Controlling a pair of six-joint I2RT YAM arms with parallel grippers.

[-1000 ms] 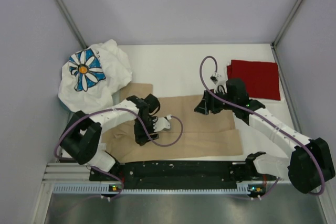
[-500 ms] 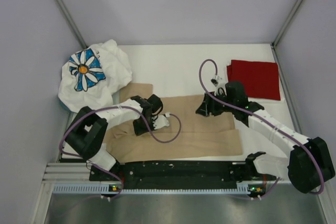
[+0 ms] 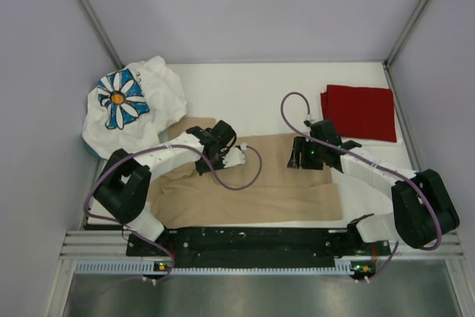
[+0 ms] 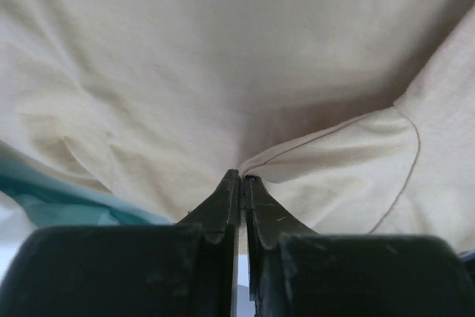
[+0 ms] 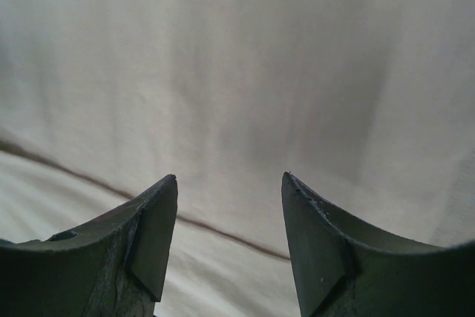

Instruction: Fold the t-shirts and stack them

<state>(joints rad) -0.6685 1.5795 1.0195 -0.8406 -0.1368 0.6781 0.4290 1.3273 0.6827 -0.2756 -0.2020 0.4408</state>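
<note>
Your tan shirt [image 3: 274, 191] lies spread near the front; the daisy shirt [image 3: 130, 105] sits crumpled far left, the red shirt [image 3: 360, 111] folded far right; the left gripper [image 4: 241, 180] has just pinched shut on the tan shirt's edge; the right gripper [image 5: 228, 177] hangs open over the cloth, so the fold likely waits on its grasp.

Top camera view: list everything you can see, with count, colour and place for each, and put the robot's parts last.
tan t-shirt: one, tan, spread flat at the table's front centre
red t-shirt: one, dark red, folded, far right
white t-shirt: one, white with a blue-and-orange daisy, crumpled, far left
teal scrap: one, teal, beside the tan t-shirt; cannot tell what it is
table: one, white
left gripper: one, black, shut on the tan t-shirt's edge
right gripper: one, black, open over the tan t-shirt
</note>
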